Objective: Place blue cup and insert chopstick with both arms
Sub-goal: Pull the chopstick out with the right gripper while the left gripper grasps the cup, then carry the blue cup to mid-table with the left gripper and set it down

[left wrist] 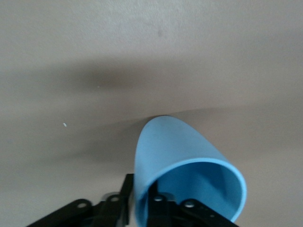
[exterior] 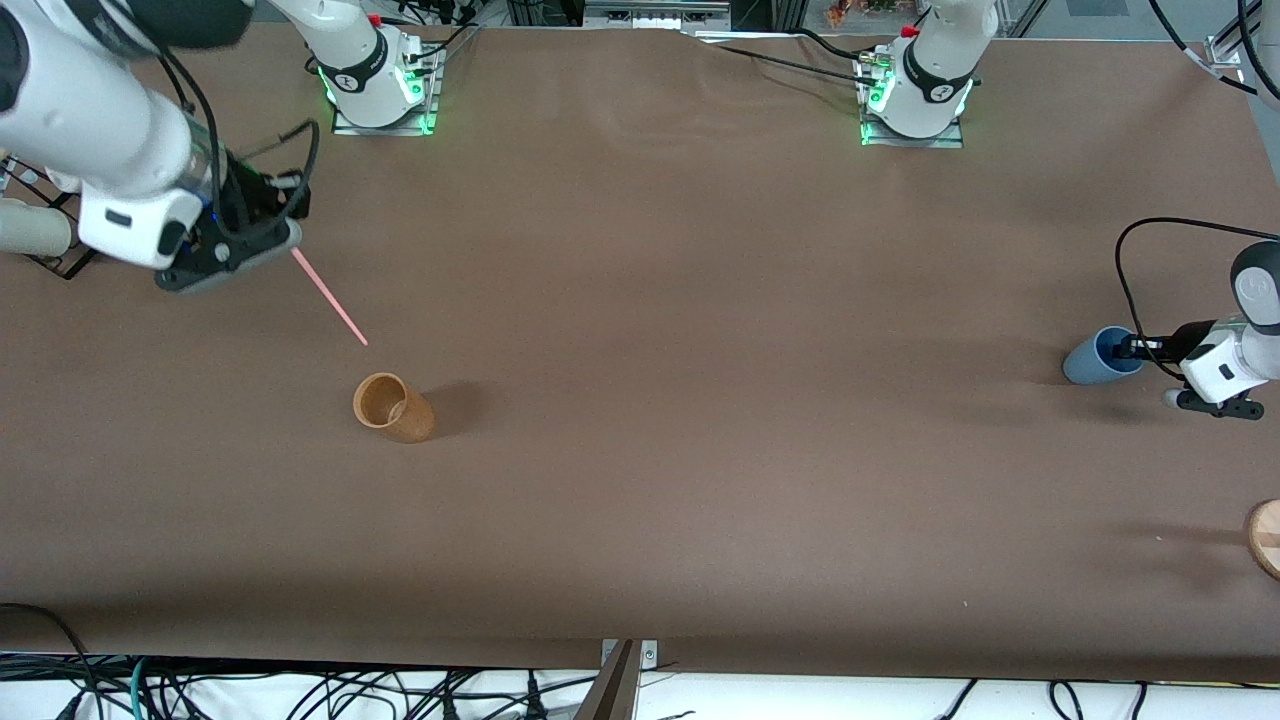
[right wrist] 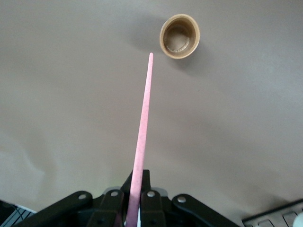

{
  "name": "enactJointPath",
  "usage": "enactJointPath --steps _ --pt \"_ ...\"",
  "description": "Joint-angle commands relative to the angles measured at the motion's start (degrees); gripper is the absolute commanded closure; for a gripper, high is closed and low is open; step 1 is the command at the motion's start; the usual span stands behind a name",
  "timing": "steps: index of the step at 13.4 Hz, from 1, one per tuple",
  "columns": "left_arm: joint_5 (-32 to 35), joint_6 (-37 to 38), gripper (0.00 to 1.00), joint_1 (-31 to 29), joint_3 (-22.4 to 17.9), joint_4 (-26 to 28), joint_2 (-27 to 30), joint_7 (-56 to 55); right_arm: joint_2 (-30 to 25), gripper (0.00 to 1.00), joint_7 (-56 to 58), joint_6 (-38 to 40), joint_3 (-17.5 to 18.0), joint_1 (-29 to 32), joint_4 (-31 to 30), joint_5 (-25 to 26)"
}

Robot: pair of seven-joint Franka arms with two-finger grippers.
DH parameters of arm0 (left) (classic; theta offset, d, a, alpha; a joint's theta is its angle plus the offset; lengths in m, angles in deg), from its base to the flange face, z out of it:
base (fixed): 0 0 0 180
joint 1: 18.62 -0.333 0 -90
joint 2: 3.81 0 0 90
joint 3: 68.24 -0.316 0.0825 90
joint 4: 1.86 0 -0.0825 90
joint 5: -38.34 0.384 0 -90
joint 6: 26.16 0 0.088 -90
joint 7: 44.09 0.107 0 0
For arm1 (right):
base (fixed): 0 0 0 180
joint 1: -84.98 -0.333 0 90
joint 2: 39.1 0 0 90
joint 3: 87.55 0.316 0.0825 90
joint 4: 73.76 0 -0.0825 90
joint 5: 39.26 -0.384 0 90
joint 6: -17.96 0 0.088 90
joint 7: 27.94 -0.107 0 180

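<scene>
My left gripper [exterior: 1137, 348] is closing on the rim of the blue cup [exterior: 1098, 357] at the left arm's end of the table. The cup stands upright on the table. In the left wrist view one finger [left wrist: 126, 196] is outside the blue cup [left wrist: 180, 151] wall and the other is inside. My right gripper [exterior: 284, 238] is shut on the pale-pink chopstick [exterior: 330, 301] over the right arm's end. In the right wrist view the chopstick [right wrist: 143, 127] sticks out from that gripper [right wrist: 135, 194] toward the tan cup [right wrist: 180, 36].
The tan wooden-looking cup [exterior: 393, 407] stands upright, nearer the front camera than the chopstick's tip. A round wooden disc [exterior: 1266, 536] lies at the table edge at the left arm's end. A pale cylinder [exterior: 30, 230] sits by the right arm's end.
</scene>
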Motion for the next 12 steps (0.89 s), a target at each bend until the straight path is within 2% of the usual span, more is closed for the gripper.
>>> enactJointPath --steps 1,3,5,6,9,12 --pt "-3.9 1.4 1.00 -0.6 0.6 -2.1 0.8 1.3 1.1 1.00 -6.9 2.1 4.1 0.2 3.4 -0.4" --pt "-4.8 6.4 1.00 0.3 1.9 -3.9 2.2 0.6 1.1 1.00 -13.7 1.6 5.4 -0.4 3.5 -5.1" --pt "-4.9 12.9 1.00 0.3 6.2 -8.2 3.6 -0.8 1.3 1.00 -20.5 1.2 5.4 -2.8 4.0 -8.4" --pt "-4.8 16.0 1.00 0.3 9.4 -10.2 4.3 -3.8 2.0 1.00 -23.2 0.8 5.4 -4.3 4.6 -8.4" --pt "-3.6 17.1 1.00 2.3 19.2 -11.0 5.2 -18.6 2.7 1.00 -26.7 -0.6 5.8 -5.8 4.7 -8.6" --pt "-3.6 19.2 1.00 8.8 24.5 -10.2 5.2 -31.0 2.8 1.00 -26.5 -0.6 5.8 -5.8 4.6 -8.2"
